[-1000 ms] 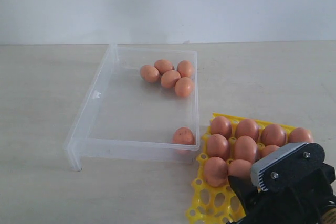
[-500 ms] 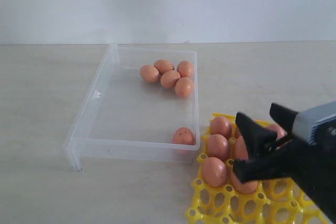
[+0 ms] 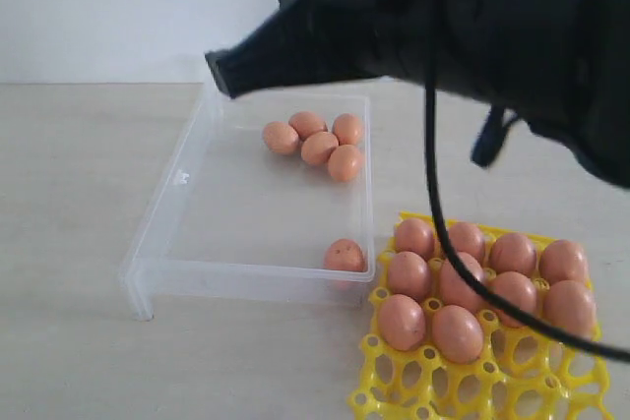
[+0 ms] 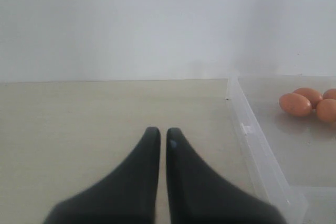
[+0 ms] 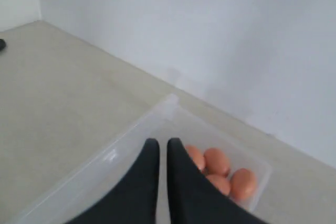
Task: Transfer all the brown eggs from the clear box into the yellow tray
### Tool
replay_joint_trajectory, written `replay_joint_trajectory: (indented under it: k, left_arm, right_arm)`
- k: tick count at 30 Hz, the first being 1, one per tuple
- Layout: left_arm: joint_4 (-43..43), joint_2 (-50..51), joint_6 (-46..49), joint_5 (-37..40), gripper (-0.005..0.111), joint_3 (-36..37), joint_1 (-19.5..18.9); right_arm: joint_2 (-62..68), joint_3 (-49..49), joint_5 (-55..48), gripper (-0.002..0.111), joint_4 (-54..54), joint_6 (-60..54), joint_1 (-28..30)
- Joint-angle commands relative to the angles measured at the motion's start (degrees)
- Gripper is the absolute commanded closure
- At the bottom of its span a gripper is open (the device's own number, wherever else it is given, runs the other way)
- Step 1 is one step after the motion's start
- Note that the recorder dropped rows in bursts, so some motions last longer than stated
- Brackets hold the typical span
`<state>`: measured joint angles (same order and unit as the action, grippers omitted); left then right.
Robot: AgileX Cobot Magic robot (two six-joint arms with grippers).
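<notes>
The clear box point(image 3: 167, 213) holds a cluster of brown eggs point(image 3: 318, 148) in its far right corner. A single egg point(image 3: 344, 255) lies by its near right corner. Beside the box, at the front right, the yellow tray point(image 3: 394, 381) carries several eggs point(image 3: 459, 282). My right gripper point(image 3: 221, 71) hangs high and well short of the box's far left corner, shut and empty. In the right wrist view, that gripper point(image 5: 159, 142) points at the box point(image 5: 113, 156) and the egg cluster point(image 5: 217, 161). My left gripper point(image 4: 159, 132) is shut and empty over the bare table, left of the box wall point(image 4: 262, 156).
The right arm and its black cable point(image 3: 433, 194) cross the upper right of the exterior view and hang in front of the tray. A pale wall point(image 3: 118, 7) closes the back of the table. The left gripper does not show in the exterior view.
The right gripper opened over the tray, leaving an egg in a cup. It then rose, swung left toward the box and shut.
</notes>
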<state>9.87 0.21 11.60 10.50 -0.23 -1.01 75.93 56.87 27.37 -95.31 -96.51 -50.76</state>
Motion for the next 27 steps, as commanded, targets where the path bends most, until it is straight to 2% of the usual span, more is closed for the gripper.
replay_joint_trajectory:
  k: [1,5,10,12,15,18,25,27]
  left_arm:
    - [-0.09,-0.21,0.01,-0.25,0.103,0.23,0.36]
    - [-0.09,-0.21,0.01,-0.25,0.103,0.23,0.36]
    - [-0.09,-0.21,0.01,-0.25,0.103,0.23,0.36]
    - [-0.09,-0.21,0.01,-0.25,0.103,0.23,0.36]
    - [-0.09,-0.21,0.01,-0.25,0.103,0.23,0.36]
    - [-0.09,-0.21,0.01,-0.14,0.103,0.23,0.35]
    - [-0.09,-0.21,0.01,-0.14,0.103,0.23,0.35]
    - [-0.09,-0.21,0.01,-0.14,0.103,0.23,0.35]
  right_arm:
    - [6.78,7.36,7.55,0.107,-4.64,-13.34,2.45]
    - [11.74,7.61,13.72,0.107,-4.64,-25.31,4.41]
    - [15.06,7.61,36.28,0.107,5.76,-25.17,8.15]
    - [15.16,7.61,40.16,0.107,6.75,-25.17,11.68]
    - [14.5,8.48,41.33,0.108,-4.64,-25.27,19.9]
    - [13.94,6.51,42.59,0.108,-4.64,-25.27,26.82]
    - [11.65,6.08,39.5,0.108,-3.08,-24.45,33.39]
    - [11.65,6.08,38.2,0.108,2.15,-17.36,34.78]
